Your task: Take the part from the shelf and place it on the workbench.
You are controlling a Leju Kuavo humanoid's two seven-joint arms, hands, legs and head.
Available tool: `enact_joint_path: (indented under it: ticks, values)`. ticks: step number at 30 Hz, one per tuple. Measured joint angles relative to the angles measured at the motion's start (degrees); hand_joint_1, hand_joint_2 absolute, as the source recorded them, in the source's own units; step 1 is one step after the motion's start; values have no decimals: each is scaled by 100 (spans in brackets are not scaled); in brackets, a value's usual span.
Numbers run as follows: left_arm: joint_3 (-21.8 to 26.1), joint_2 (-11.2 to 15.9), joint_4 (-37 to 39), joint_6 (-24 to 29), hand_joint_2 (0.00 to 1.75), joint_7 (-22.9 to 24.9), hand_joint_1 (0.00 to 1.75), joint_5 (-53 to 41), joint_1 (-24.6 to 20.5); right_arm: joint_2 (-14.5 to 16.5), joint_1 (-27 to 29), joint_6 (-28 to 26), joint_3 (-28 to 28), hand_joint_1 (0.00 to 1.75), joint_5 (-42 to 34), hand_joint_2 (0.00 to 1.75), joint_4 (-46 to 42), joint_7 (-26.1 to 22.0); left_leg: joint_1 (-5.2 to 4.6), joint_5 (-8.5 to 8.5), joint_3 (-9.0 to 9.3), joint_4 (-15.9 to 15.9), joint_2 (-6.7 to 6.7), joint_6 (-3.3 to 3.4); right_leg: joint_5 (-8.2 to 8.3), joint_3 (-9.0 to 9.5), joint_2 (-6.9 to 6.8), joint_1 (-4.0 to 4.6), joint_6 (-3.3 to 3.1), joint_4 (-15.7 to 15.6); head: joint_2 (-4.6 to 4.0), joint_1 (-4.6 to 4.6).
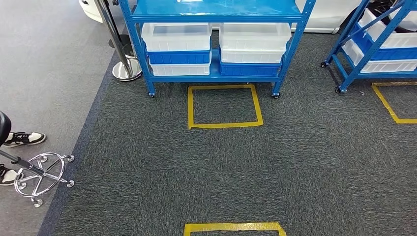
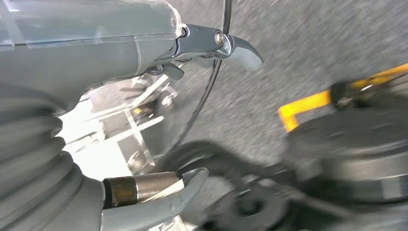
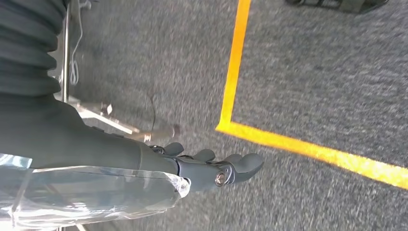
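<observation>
Head view: shelf (image 1: 215, 73) — wrist views: empty hands (image 3: 211, 168).

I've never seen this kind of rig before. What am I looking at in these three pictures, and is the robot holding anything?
A walking two-armed robot took these. The head view looks forward and down at dark carpet with yellow tape squares. Ahead stands a blue shelf holding white and blue bins. A second shelf is to the right, and a stool base and a person's shoe to the left. The other two pictures come from cameras at each wrist, aimed at the floor. The left hand and right hand both hang down holding nothing.
</observation>
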Motion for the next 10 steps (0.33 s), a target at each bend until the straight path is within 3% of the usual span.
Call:
enact_joint_path:
  ticks: [2,3,10]
  values:
    - [201,-140,248,-164,0,-26,0,-202,-120,50,30,7,-31,0,-77,44,-44,6,-1,0,-3,2,2,4,10,0,5,-1,16,-10,0,0]
    - [299,-209,370,-241,0,-41,0,-297,-175,72,47,9,-45,0,-114,0,-64,8,-1,0,-4,4,4,5,12,-1,8,-2,20,-12,0,0]
    - [851,-631,1073,-699,0,-239,0,-851,-477,219,158,42,-141,0,-324,0,-184,30,-1,-6,-1,7,13,19,16,-8,16,-1,28,-15,0,0]
